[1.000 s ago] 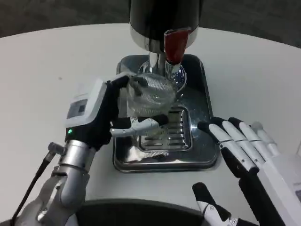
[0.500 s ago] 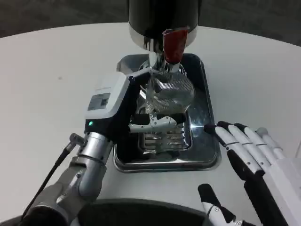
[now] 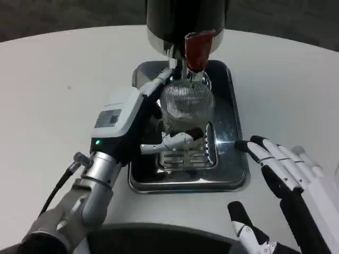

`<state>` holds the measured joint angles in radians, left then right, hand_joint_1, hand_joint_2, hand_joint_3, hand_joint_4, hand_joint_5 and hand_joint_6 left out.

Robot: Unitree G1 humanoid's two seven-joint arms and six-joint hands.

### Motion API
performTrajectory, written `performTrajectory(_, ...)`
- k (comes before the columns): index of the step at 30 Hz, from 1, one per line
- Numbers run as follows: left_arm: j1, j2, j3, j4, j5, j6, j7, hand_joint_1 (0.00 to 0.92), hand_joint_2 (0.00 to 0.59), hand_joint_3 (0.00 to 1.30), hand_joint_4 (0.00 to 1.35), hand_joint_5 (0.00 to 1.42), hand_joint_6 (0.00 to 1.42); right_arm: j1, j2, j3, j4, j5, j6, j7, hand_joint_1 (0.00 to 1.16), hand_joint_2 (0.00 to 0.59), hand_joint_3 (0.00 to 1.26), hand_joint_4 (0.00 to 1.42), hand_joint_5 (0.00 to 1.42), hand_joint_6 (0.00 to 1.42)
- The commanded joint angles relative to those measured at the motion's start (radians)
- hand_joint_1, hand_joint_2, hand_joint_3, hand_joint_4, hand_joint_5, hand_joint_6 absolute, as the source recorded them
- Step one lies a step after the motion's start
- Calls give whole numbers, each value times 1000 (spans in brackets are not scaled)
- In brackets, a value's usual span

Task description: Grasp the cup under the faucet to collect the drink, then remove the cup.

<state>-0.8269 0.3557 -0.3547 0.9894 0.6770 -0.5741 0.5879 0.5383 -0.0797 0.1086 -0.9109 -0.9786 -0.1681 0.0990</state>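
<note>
The robot's left hand (image 3: 139, 120) was opening around a clear ribbed cup (image 3: 186, 106) that stood on the metal drip tray (image 3: 233, 159), directly beneath the faucet (image 3: 189, 73) with its red tap handle (image 3: 197, 50). The fingers (image 3: 177, 141) reached round the cup from the tray's left side, one reaching across the near face of the glass just above the slotted grate (image 3: 186, 157), another curving round the far side next to the faucet. The cup stood upright, its rim close under the spout; whether any drink was inside could not be told. The black dispenser (image 3: 185, 18) with its chrome band rose at the far end of the tray. To the right of the tray, the right hand (image 3: 288, 174) lay released and holding nothing, fingers spread and pointing toward the tray's right edge, fingertips just beside the rim; whether they touched it could not be told. Tray and dispenser sat on the white table (image 3: 53, 95), and a black cable (image 3: 55, 190) ran along the left forearm (image 3: 87, 198) on the near-left side of the tray.
</note>
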Motion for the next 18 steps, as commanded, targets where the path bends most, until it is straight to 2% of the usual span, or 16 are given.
performTrajectory(1, 18, 14, -3, 8, -7, -13, -14, 244, 67, 0, 20, 501, 442, -2, 3, 6, -3, 5, 13, 16, 438, 464, 165, 106, 122, 119)
performTrajectory(5, 28, 19, 4, -3, -18, -25, -13, 163, 32, 0, 9, 474, 393, -2, 4, 11, -5, 5, 17, 17, 438, 464, 165, 106, 127, 121)
performTrajectory(9, 78, 40, 37, -68, -58, -56, -21, 55, 2, 0, 9, 454, 360, -2, 5, 18, -5, 3, 19, 15, 438, 464, 165, 116, 132, 134)
performTrajectory(13, 208, 79, 116, -243, -140, -80, -61, 4, 0, 0, 0, 415, 336, -2, 8, 24, -5, 1, 22, 13, 438, 464, 169, 118, 133, 136)
performTrajectory(16, 292, 108, 175, -370, -211, -80, -136, 0, 0, 0, 0, 275, 214, -8, 9, 31, -5, -3, 25, 14, 438, 464, 172, 118, 138, 138)
performTrajectory(18, 334, 134, 219, -450, -282, -88, -211, 0, 22, 0, 0, 173, 121, -13, 8, 34, -7, -4, 26, 17, 437, 464, 174, 127, 146, 140)
